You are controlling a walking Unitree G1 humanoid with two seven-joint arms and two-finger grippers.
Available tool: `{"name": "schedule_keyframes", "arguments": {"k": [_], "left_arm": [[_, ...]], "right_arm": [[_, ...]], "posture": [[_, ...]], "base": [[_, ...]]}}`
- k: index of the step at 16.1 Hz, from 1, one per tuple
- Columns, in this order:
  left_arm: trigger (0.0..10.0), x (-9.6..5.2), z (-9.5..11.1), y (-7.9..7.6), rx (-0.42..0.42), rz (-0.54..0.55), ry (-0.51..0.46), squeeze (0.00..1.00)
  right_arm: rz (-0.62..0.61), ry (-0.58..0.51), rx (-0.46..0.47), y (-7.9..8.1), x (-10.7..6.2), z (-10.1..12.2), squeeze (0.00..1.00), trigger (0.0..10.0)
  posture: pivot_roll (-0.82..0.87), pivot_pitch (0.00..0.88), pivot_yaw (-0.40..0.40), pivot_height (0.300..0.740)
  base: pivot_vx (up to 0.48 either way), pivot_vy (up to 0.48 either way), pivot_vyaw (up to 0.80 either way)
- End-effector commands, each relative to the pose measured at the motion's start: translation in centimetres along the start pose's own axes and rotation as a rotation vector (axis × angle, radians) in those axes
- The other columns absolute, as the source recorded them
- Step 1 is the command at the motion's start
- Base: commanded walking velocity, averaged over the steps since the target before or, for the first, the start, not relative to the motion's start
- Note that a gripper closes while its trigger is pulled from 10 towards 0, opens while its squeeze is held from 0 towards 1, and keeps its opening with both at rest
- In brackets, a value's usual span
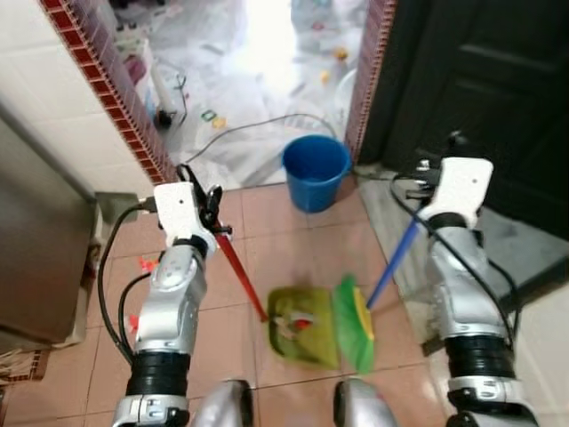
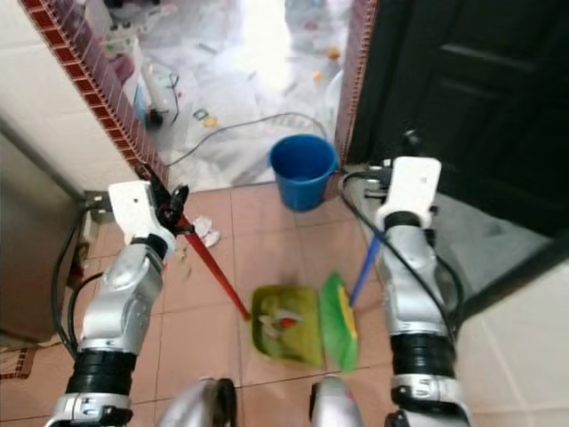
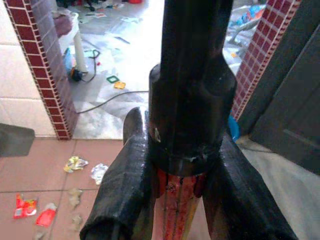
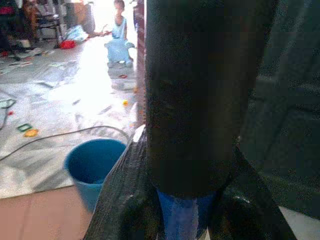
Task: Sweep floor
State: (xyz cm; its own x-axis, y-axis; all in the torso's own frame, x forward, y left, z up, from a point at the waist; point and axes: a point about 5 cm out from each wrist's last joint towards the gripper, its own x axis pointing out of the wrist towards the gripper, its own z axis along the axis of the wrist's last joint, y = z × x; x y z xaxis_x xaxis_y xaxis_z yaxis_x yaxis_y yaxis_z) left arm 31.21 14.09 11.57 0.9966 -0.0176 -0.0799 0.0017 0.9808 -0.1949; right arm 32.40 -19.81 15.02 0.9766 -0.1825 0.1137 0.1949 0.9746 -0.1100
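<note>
Broom (image 1: 354,313), green head, sits lower centre of frame, touching the green dustpan (image 1: 302,326). Right tool (image 4: 187,220) clenched on its blue handle; left tool (image 3: 175,210) clenched on the red dustpan handle. Advise short strokes, pan edge flat on the floor (image 1: 293,240).

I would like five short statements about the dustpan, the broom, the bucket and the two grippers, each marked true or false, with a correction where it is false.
1. The left gripper is shut on the red dustpan handle. True.
2. The right gripper holds a yellow handle. False: the broom handle is blue.
3. The green dustpan lies beside the green broom head. True.
4. The blue bucket lies tipped over. False: it stands upright.
5. The dustpan holds no litter. False: some scraps lie in it.
</note>
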Motion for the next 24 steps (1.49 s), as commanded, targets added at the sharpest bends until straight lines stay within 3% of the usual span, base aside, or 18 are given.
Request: {"name": "schedule_keyframes", "arguments": {"k": [1, 3, 6, 14, 20, 24], "left_arm": [[10.0, 0.2, 1.5, 0.9, 0.011, 0.021, -0.058, 0.0], [10.0, 0.3, 1.9, 1.3, 0.045, 0.035, -0.09, 0.0], [10.0, 0.8, 2.8, 2.0, 0.026, 0.095, -0.116, 0.0], [10.0, 1.4, 10.3, 3.4, -0.039, 0.164, -0.359, 0.0], [10.0, 1.6, 12.0, 3.8, -0.092, 0.174, -0.411, 0.0], [10.0, 1.4, 14.5, 4.2, -0.131, 0.198, -0.498, 0.0]], "right_arm": [[0.024, -0.015, -0.007, 0.7, 0.1, 0.3, 0.0, 10.0], [0.023, -0.024, -0.006, 0.8, 0.3, 0.6, 0.0, 10.0], [0.019, -0.031, -0.013, 0.9, 0.6, 0.8, 0.0, 10.0], [0.015, -0.011, -0.044, 0.3, 0.4, 0.1, 0.0, 10.0], [0.021, -0.007, -0.052, 0.3, 0.4, -0.2, 0.0, 10.0], [0.029, -0.001, -0.06, 0.5, 0.2, -0.5, 0.0, 10.0]], "posture": [[-0.09, 0.117, 0.058, 0.74], [-0.09, 0.121, 0.07, 0.74], [-0.09, 0.135, 0.068, 0.74], [-0.09, 0.126, 0.062, 0.74], [-0.09, 0.123, 0.061, 0.74], [-0.09, 0.119, 0.059, 0.74]], "base": [[0.0, 0.0, 0.0], [0.0, 0.0, 0.0], [0.0, 0.0, 0.0], [0.0, 0.0, 0.0], [0.373, 0.0, 0.0], [0.466, 0.0, 0.0]]}}
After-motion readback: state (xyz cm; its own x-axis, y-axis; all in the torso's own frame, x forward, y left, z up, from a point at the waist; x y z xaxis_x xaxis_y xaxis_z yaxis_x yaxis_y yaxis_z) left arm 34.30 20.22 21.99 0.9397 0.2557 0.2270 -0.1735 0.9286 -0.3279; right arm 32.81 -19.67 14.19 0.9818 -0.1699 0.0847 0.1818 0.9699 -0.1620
